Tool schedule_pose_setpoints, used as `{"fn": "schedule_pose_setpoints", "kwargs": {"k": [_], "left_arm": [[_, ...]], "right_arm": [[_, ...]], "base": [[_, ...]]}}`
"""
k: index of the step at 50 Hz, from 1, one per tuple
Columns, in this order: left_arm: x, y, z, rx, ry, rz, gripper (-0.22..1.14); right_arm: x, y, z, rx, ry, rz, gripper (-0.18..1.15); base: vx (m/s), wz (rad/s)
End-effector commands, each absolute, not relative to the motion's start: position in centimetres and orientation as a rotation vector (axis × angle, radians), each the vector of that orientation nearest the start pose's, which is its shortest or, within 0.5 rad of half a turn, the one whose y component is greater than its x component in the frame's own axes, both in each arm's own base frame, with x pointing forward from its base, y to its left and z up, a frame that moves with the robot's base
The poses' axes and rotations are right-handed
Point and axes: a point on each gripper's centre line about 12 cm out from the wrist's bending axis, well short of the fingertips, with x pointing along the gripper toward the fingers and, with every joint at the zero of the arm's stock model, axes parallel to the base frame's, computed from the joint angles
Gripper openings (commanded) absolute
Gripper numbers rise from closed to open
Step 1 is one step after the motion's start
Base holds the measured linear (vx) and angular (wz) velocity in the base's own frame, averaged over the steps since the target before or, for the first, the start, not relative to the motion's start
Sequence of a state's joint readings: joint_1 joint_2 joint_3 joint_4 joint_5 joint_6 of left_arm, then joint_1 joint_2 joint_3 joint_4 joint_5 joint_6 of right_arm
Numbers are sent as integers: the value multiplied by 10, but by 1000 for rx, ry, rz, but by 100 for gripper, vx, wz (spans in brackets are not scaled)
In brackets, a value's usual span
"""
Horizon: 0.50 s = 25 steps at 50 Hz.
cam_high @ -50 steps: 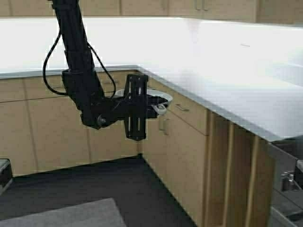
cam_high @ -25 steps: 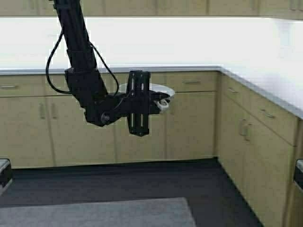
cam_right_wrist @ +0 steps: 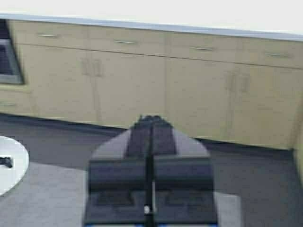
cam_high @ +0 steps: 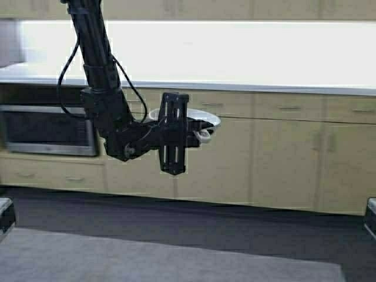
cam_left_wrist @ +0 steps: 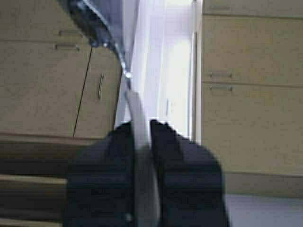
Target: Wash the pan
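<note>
— Pale wooden cabinets (cam_high: 282, 158) under a bright countertop (cam_high: 235, 87), steel oven (cam_high: 50, 129) at the left?
— Yes. Left gripper (cam_high: 202, 130) clamps the white round pan (cam_high: 207, 119) by its short handle, midair before the drawers. Right gripper (cam_right_wrist: 151, 124) has its jaws pressed together, low above the dark floor (cam_right_wrist: 265, 179).

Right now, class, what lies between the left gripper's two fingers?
The white pan's handle lies between them. The left gripper is clamped on its handle, as the left wrist view shows; the high view shows the pan carried before the cabinets.
</note>
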<state>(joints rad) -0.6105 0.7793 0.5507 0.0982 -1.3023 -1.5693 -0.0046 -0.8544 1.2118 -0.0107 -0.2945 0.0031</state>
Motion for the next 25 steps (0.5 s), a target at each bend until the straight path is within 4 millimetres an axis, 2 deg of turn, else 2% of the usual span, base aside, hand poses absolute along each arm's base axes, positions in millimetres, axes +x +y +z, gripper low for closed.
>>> {"fn": "schedule_pose_setpoints", "kwargs": {"k": [1, 15, 25], "left_arm": [[364, -265, 26, -1467, 507, -586, 2], [363, -266, 26, -1463, 513, -593, 2], [362, -266, 30, -1461, 514, -600, 2]], "right_arm": [[213, -1, 263, -7, 38, -1, 6], [213, -1, 265, 11, 34, -2, 6], [213, -1, 261, 18, 43, -2, 6]], "base": [[6, 77], [6, 74], [8, 58]]}}
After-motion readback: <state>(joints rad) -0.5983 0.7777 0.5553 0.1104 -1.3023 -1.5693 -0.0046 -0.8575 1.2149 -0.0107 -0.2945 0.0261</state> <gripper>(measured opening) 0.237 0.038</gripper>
